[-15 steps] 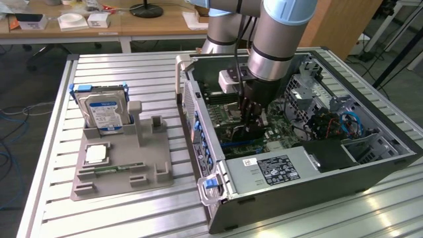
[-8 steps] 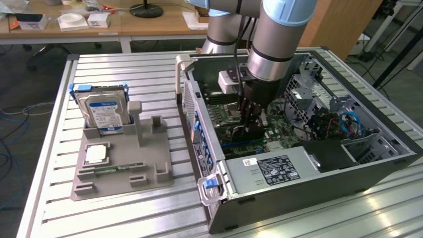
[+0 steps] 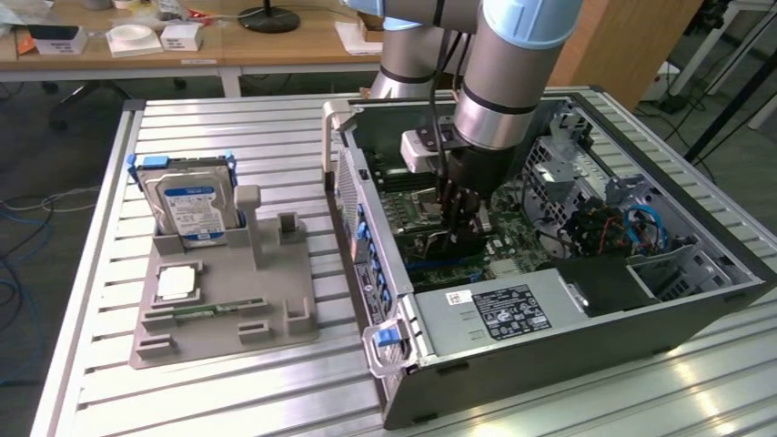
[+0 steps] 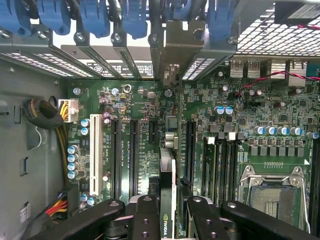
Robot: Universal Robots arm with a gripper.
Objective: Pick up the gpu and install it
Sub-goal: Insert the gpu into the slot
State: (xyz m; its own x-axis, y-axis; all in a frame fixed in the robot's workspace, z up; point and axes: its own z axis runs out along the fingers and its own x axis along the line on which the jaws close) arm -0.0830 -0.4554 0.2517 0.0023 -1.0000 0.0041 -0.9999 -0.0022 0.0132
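GPU (image 4: 167,200) clamped edge-on in the gripper (image 4: 167,220) — its long axis runs along the slots (image 4: 134,155), hovering over the motherboard (image 4: 220,150).

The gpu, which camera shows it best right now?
The wrist view: the gpu stands edge-on between the fingers, right above the motherboard slots. In the exterior view the arm and gripper cover most of it inside the computer case.

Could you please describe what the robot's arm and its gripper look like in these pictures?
The arm is a thick silver-grey tube with pale blue joint caps and a black band near the wrist. A small light grey box sits beside the wrist, and a thin black cable runs down the arm. The gripper is black, with jointed fingers held by round screws.
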